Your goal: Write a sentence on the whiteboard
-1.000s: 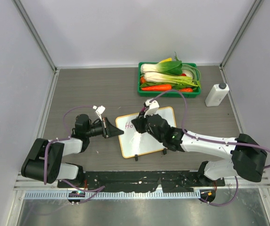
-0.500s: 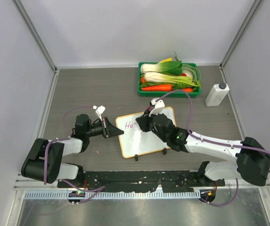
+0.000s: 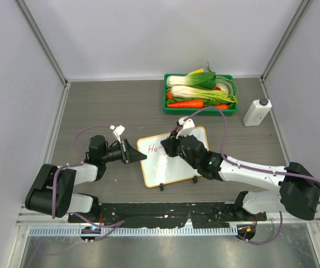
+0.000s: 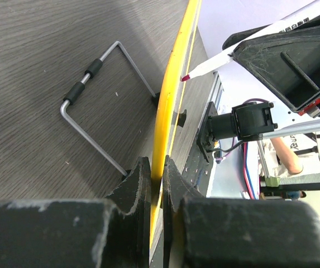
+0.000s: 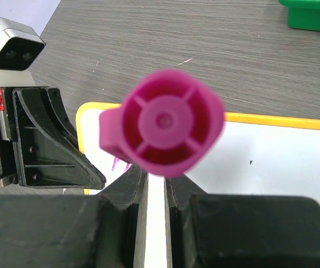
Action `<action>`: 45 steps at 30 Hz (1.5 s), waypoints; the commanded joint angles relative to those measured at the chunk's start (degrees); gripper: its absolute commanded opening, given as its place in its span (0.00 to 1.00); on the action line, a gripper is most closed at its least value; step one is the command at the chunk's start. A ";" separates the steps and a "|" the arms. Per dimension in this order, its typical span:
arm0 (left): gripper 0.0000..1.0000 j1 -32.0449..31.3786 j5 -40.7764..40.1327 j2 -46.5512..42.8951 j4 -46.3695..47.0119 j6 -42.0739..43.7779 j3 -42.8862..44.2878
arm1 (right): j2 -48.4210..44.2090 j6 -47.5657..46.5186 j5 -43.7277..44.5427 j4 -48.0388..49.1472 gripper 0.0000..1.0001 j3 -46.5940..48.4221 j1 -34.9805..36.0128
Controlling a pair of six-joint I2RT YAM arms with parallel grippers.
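From the top view the whiteboard (image 3: 177, 167) lies at 6 o'clock of the table (image 3: 109, 106) centre, between my two arms, slightly skewed with its long side running roughly toward 3 o'clock. The left gripper (image 3: 143, 158) comes in from 9 o'clock and pinches the board's edge there; in the left wrist view its jaws are closed down to a sliver on the yellow-orange rim, with a bent wire leg (image 4: 92, 109) of the board lying on the wood at 10 o'clock. The right gripper (image 3: 168, 147) sits over the board's 11 o'clock corner, its jaws narrowed tight on a marker (image 5: 165, 120); I see the magenta cap end-on in the right wrist view, and the white barrel and red tip from the left wrist camera. The tip is right beside the board face, though I cannot tell whether it touches. Of the sentence (image 3: 154, 149) I can read only a pink "Ho" near that corner; the rest of the board is white. A green tray (image 3: 200, 111) of vegetables stands at 1 o'clock; a white bottle (image 3: 257, 112) stands at 2 o'clock, just beside the tray.
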 commanded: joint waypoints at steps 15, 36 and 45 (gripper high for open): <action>0.00 0.03 -3.90 0.97 -2.81 1.77 0.66 | -2.13 1.20 -3.42 -1.50 0.02 -4.57 -0.07; 0.00 0.03 -3.98 0.71 -3.07 1.85 0.66 | -6.71 -0.38 -1.14 3.25 0.01 -1.59 -0.50; 0.00 0.03 -4.07 0.62 -3.07 1.85 0.57 | -3.28 0.67 -1.13 4.83 0.02 -0.88 -1.12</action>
